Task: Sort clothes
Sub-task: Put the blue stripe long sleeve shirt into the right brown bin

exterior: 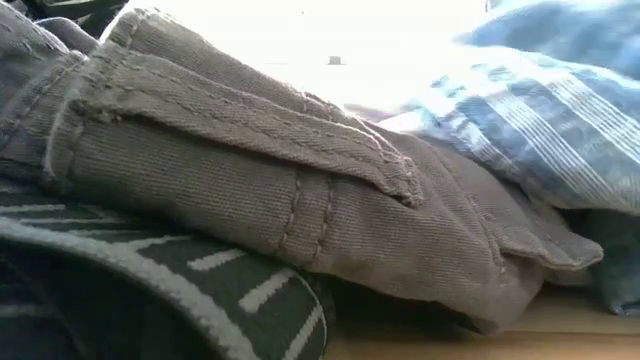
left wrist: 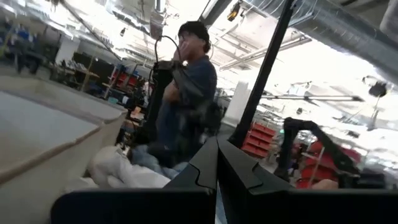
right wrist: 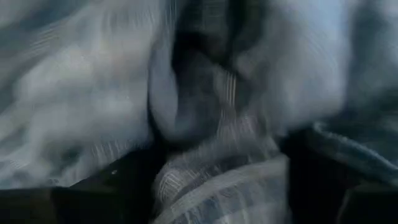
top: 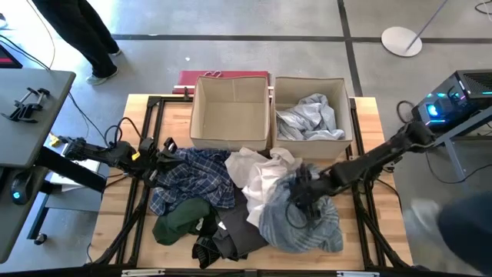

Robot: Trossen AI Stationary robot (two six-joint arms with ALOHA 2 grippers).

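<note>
Right pincer pressing down with fingers apart into the blue-grey striped shirt, lying right under it near the tabletop front right corner. Left pincer waiting shut by the left edge, farther off.

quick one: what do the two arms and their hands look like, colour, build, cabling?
Both arms are dark, slim, jointed links. The left arm carries black cables and a yellow patch near its wrist. The right arm is plain black. The left hand has flat, angular black fingers; the right hand is a dark block with looping black cable.
</note>
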